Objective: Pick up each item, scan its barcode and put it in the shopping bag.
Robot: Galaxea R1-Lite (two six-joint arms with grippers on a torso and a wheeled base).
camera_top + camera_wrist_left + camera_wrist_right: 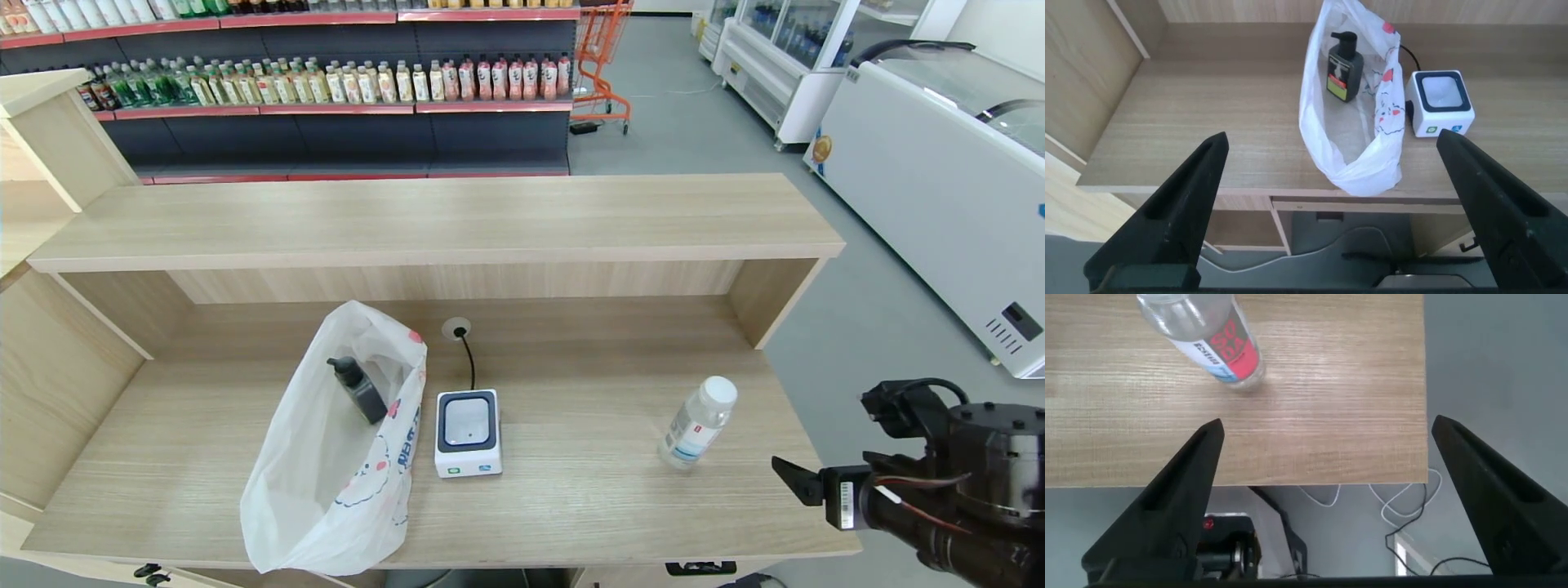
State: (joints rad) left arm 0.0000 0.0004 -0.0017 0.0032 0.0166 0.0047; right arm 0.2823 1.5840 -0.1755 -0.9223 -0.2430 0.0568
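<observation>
With my right end effector (1327,429) spread wide near the clear bottle (698,423) standing by the right edge of the desk (571,506), I judge it light, smooth and squashy, best gripped mid-body on the label.

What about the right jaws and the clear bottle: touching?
Apart. In the right wrist view, bare counter separates the bottle from the right gripper, jaws open.

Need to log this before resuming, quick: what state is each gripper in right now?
Left gripper: open, holding nothing.
Right gripper: open, holding nothing; the bottle stands apart from it.
</observation>
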